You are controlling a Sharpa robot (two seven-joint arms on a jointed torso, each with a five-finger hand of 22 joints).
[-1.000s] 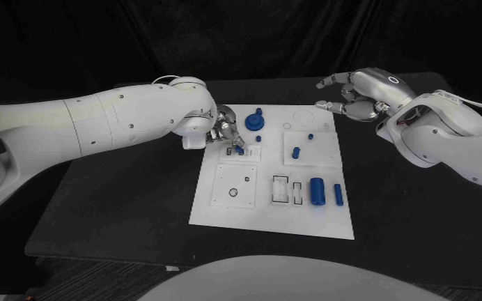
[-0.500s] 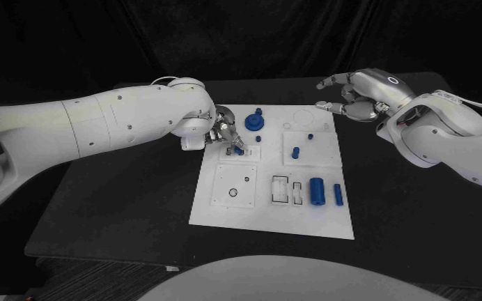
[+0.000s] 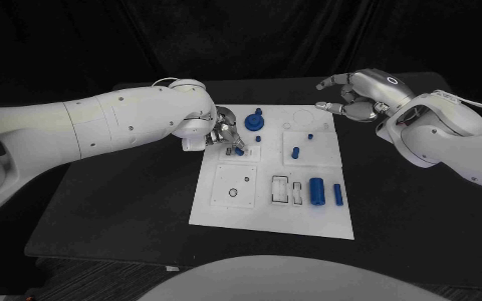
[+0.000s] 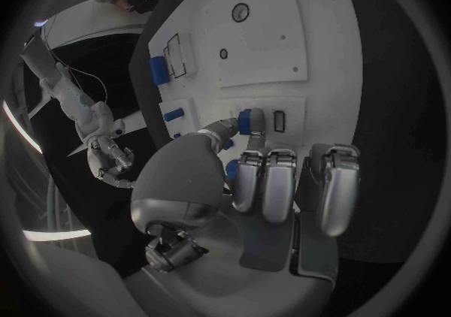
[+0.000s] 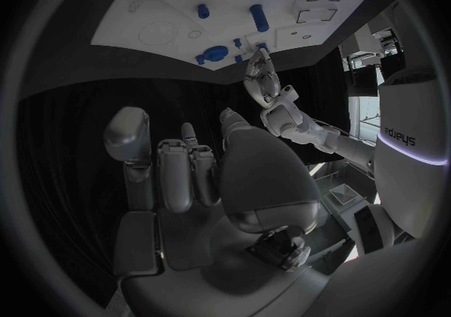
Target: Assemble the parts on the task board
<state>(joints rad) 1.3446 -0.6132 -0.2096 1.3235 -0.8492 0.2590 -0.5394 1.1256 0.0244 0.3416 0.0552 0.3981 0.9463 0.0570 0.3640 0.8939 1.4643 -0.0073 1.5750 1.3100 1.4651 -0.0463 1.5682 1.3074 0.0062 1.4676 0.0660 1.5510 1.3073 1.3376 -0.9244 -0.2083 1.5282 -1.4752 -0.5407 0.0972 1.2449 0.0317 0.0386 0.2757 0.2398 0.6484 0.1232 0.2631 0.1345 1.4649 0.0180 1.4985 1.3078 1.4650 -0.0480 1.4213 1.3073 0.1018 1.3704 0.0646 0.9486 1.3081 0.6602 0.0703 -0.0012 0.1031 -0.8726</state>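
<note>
The white task board [image 3: 271, 221] lies mid-table. My left hand [image 3: 225, 134] hovers over its upper-left oblong plate. Its fingers [image 4: 280, 182] are curled, and the thumb tip pinches a small blue part [image 4: 249, 120] standing beside a narrow slot [image 4: 279, 120]. That part [image 3: 239, 151] peeks out below the hand in the head view. My right hand [image 3: 352, 99] hangs off the board's far right corner with fingers apart and nothing in it. On the board sit a round blue knob [image 3: 255, 118], a blue peg [image 3: 295, 152], a big blue cylinder [image 3: 317, 191] and a slimmer one [image 3: 338, 194].
Two rectangular slots [image 3: 288, 189] lie left of the big cylinder. A square plate with a small hole [image 3: 235, 186] sits at the board's left. Black table [image 3: 120, 203] surrounds the board on all sides. My left forearm [image 3: 111, 123] spans the table's left half.
</note>
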